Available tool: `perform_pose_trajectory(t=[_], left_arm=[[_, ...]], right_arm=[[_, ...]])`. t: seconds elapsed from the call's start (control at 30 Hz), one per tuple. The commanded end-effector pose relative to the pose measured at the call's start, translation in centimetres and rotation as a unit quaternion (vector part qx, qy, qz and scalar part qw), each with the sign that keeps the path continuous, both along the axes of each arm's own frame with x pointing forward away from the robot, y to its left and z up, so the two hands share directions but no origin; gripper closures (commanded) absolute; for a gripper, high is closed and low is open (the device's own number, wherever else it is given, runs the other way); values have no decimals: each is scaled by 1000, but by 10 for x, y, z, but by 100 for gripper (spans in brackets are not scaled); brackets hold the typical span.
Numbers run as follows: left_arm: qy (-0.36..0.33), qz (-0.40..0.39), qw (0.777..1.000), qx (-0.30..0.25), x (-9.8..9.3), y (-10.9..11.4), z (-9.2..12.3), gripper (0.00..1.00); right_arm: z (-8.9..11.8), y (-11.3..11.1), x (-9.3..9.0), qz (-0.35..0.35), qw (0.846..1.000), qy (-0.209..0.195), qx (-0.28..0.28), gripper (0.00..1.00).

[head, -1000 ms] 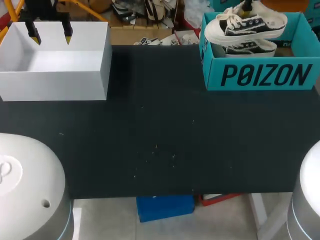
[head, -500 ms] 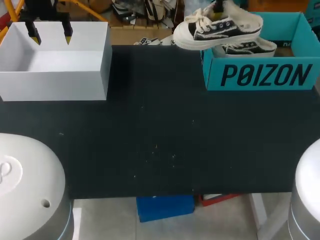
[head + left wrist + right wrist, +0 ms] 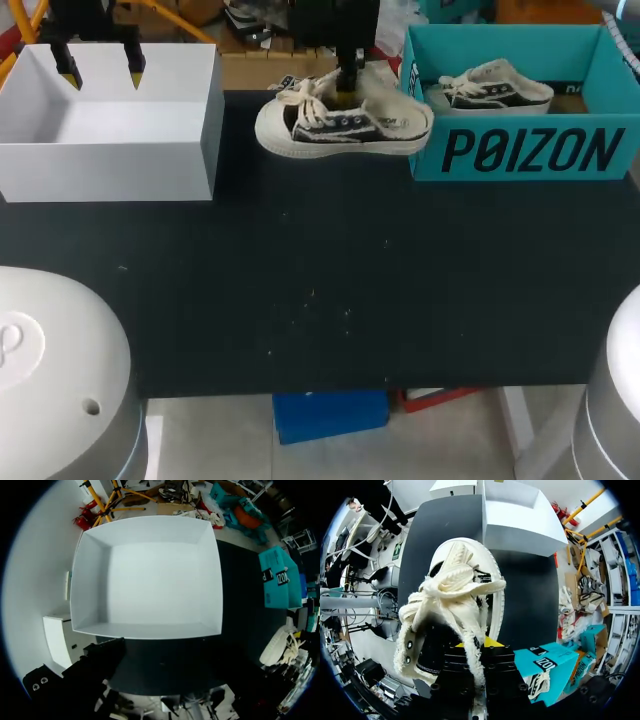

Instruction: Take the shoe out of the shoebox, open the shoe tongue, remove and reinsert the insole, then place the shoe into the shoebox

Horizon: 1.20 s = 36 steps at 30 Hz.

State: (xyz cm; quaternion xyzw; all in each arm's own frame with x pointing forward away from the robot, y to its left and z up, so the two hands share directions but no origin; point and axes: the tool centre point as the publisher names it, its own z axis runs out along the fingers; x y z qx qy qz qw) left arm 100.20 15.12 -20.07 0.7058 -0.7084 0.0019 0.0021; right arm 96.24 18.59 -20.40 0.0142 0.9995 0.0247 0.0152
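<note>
**Shoe out of the shoebox, in the right gripper's grip**

The right gripper (image 3: 347,88) is pinching the shoe (image 3: 340,128) by the rim of its opening, its fingers closed down on that thin edge. In the right wrist view one yellow tip (image 3: 489,642) is showing just under the frayed collar. The shoe is hanging level over the far part of the table (image 3: 320,280), with its toe pointing toward the white box (image 3: 110,140) and its heel overlapping the near left corner of the shoebox (image 3: 520,150). The sole is clear of the table. The laces (image 3: 452,587) are lying bunched and loosely tied over the tongue.

A second shoe (image 3: 490,88) is lying inside the shoebox, against its near wall. The shoebox is standing at the table's far right, and the white box, open at the top, is sitting at the far left, well apart from it.

The left gripper (image 3: 101,72) is hovering over the white box's far side, its fingers spread wide and holding nothing.
</note>
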Motion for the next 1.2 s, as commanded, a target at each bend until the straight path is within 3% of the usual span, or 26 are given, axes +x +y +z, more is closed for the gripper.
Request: perform_pose_trajectory(t=[0.03,0.47,0.97,1.2], left_arm=[[1,1,1000,2,-1,-1,1,0],[1,1,1000,2,-1,-1,1,0],[1,1,1000,2,-1,-1,1,0],[1,1,1000,2,-1,-1,1,0]], right_arm=[[-26,27,-11,-3,1000,4,4,100],[-84,72,-47,20,997,38,64,100],[-142,91,-78,53,989,113,76,100],[-160,92,-92,53,986,136,78,100]])
